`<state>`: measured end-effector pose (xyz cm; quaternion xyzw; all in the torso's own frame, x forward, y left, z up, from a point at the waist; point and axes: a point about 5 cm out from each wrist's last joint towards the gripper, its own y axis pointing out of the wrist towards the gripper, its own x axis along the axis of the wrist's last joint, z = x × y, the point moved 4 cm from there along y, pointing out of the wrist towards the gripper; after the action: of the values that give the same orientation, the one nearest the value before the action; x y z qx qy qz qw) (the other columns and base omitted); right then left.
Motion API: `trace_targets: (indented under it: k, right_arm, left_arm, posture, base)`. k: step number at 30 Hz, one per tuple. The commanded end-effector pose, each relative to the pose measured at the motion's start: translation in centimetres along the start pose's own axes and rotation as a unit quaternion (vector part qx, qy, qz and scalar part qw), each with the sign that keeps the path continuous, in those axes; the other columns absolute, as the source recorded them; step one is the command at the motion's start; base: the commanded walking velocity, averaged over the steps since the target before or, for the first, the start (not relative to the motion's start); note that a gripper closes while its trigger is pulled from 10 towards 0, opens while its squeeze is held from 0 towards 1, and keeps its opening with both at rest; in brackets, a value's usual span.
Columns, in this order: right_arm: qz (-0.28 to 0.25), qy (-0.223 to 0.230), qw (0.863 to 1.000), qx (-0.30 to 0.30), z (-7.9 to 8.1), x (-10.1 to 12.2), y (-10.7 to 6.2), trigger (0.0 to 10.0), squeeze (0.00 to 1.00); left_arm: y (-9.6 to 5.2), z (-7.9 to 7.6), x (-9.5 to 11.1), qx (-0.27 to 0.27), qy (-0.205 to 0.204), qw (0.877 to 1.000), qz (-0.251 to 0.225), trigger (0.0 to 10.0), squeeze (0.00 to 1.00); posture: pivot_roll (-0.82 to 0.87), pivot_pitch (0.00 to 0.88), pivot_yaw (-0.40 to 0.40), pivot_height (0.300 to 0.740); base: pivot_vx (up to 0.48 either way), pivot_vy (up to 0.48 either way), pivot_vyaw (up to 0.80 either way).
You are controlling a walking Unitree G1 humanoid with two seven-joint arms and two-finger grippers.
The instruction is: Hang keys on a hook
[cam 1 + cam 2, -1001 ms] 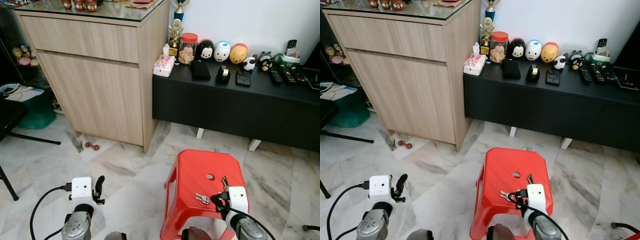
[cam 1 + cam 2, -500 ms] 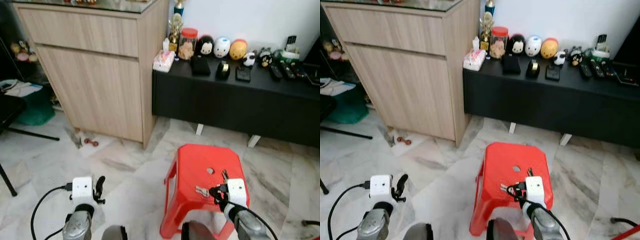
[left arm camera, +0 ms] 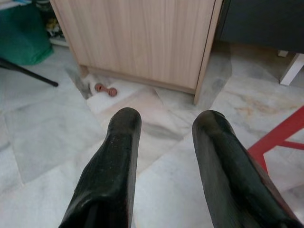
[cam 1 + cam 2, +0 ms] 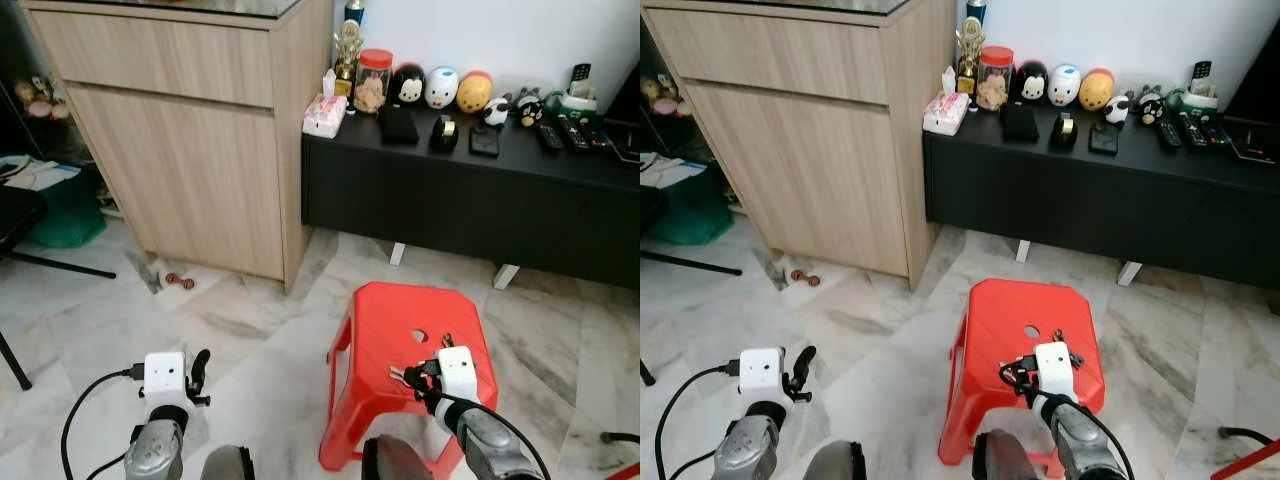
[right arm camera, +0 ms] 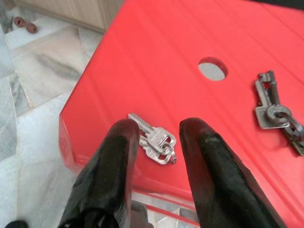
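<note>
A small bunch of silver keys (image 5: 155,140) lies on the top of a red plastic stool (image 4: 390,320), near its front left edge. My right gripper (image 5: 159,126) hovers low over the stool, open, with the keys on the surface between its two black fingers and not touched. In the left eye view the right gripper (image 4: 410,377) sits right beside the keys (image 4: 396,375). A second key set (image 5: 271,114) on a dark ring lies further along the stool, past the round hole (image 5: 212,69). My left gripper (image 3: 167,115) hangs open over the marble floor.
A tall wooden cabinet (image 4: 190,150) stands at the back left. A low black console (image 4: 470,200) beside it carries toys, a jar and remotes. A small brown object (image 4: 178,282) lies on the floor by the cabinet. A green bag (image 4: 65,215) and a black chair leg (image 4: 60,268) are at the left.
The camera has shifted. My right gripper has moved left across the stool top, from beside the keys to straddling them. The left arm keeps its pose.
</note>
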<state>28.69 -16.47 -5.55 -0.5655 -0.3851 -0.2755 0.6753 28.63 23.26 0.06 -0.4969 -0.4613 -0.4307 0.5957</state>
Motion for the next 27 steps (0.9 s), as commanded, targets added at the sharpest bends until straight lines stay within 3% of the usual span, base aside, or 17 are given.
trace_targets:
  k: [1, 12, 27]
  right_arm:
    - [0.003, -0.005, 1.000, 0.003, 0.0, 0.3, 0.1, 10.0, 0.00]
    - [-0.004, 0.001, 1.000, -0.026, 0.0, 1.3, 0.7, 10.0, 0.00]
    - [-0.027, 0.018, 0.998, -0.052, -0.8, 2.8, 0.9, 10.0, 0.00]
  left_arm:
    - [0.1, 0.2, 0.4, -0.002, 0.001, 1.000, -0.005, 10.0, 0.00]
    - [0.3, -0.1, 5.9, -0.016, 0.011, 0.995, -0.094, 10.0, 0.00]
    - [-1.1, -0.7, 6.8, -0.020, 0.007, 0.995, -0.094, 10.0, 0.00]
  posture:
    - [0.00, 0.090, -0.084, 0.612]
    - [0.03, 0.185, -0.078, 0.612]
    - [0.02, 0.225, -0.095, 0.612]
  base:
    - [0.000, 0.000, 0.00]
    - [0.000, 0.000, 0.00]
    - [0.000, 0.000, 0.00]
